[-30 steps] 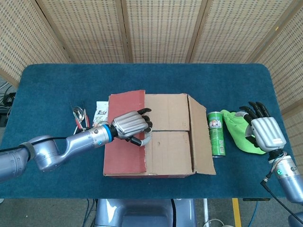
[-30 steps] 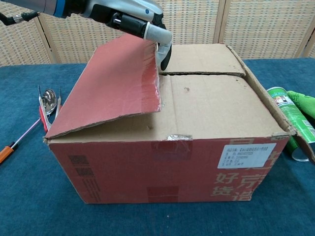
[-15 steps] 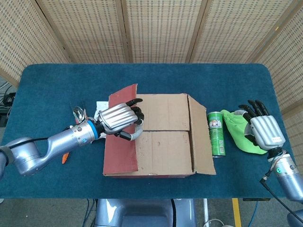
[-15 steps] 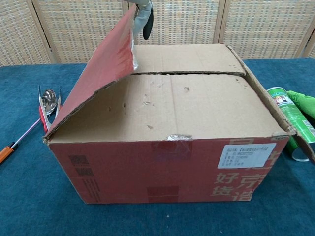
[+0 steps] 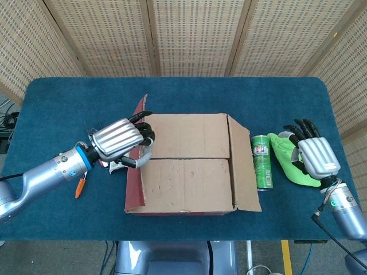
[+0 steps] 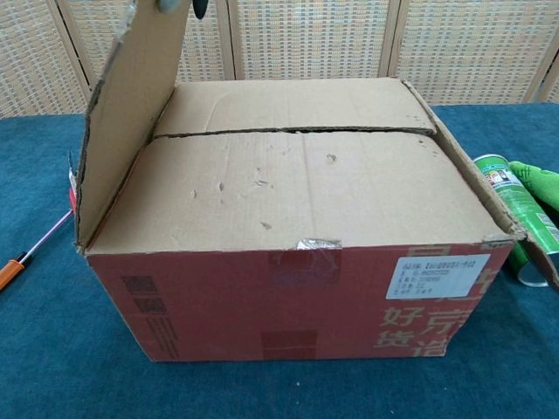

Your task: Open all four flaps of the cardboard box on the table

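Note:
The cardboard box (image 5: 186, 183) (image 6: 297, 288) stands mid-table. Its left flap (image 5: 133, 186) (image 6: 127, 122) stands nearly upright; my left hand (image 5: 120, 143) grips its top edge, thumb on the inner side. In the chest view only a fingertip (image 6: 175, 4) shows at the top edge. The right flap (image 5: 243, 166) (image 6: 472, 166) leans outward to the right. The far flap (image 5: 192, 134) and near flap (image 6: 297, 188) lie flat and meet at a seam across the middle. My right hand (image 5: 315, 157) hovers, fingers apart, over a green cloth, away from the box.
A green can (image 5: 262, 161) (image 6: 511, 205) lies just right of the box, with the green cloth (image 5: 285, 152) (image 6: 537, 179) beyond it. An orange-handled screwdriver (image 5: 80, 187) (image 6: 13, 271) lies left of the box. Wicker screens stand behind the table.
My left hand has moved left and up with the left flap, swinging it from lying low over the box to nearly upright. The right hand has barely moved.

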{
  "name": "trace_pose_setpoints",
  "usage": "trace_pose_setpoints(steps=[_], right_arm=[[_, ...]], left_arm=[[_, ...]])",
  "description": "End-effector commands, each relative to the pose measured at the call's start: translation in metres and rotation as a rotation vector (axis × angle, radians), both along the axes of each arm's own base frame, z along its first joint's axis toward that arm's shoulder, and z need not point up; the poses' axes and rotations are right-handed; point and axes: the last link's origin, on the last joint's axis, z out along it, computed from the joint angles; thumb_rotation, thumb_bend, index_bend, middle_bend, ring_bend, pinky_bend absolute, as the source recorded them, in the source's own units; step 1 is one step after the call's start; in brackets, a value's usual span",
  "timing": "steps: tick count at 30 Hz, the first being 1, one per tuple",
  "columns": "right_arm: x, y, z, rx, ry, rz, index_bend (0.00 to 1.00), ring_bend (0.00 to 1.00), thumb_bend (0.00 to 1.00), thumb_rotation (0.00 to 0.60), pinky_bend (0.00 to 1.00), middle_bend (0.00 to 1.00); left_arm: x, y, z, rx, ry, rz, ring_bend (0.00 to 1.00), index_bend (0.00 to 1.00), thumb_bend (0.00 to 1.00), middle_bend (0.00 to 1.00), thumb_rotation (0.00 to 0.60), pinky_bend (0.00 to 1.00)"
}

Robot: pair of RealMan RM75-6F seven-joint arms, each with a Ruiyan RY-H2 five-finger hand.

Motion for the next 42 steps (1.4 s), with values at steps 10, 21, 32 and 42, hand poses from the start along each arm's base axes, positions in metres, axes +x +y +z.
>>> trace_pose_setpoints(steps=[10, 21, 32, 42], right_arm=[[0.002, 0.002, -0.002, 0.01, -0.001, 0.005, 0.26, 0.0, 1.0, 0.6, 0.0, 0.19], [0.001, 0.002, -0.002, 0.008, -0.002, -0.002, 0.26, 0.0, 1.0, 0.6, 0.0, 0.19], [0.0, 0.006, -0.004, 0.006, -0.003, -0.007, 0.26, 0.0, 1.0, 0.6, 0.0, 0.19], [-0.003, 0.013, -0.009, -0.005, -0.01, -0.015, 0.22, 0.0, 0.95, 0.6, 0.0, 0.15]], left_arm=[[-0.048, -0.015, 0.032, 0.057, -0.009, 0.095, 0.26, 0.58, 0.51, 0.38, 0.037, 0.0], [-0.1, -0.025, 0.056, 0.111, -0.041, 0.239, 0.26, 0.58, 0.49, 0.38, 0.037, 0.0], [-0.144, -0.039, 0.059, 0.185, -0.032, 0.333, 0.19, 0.47, 0.48, 0.26, 0.155, 0.0], [-0.146, -0.046, 0.035, 0.31, -0.132, 0.333, 0.0, 0.26, 0.4, 0.05, 0.3, 0.0]])
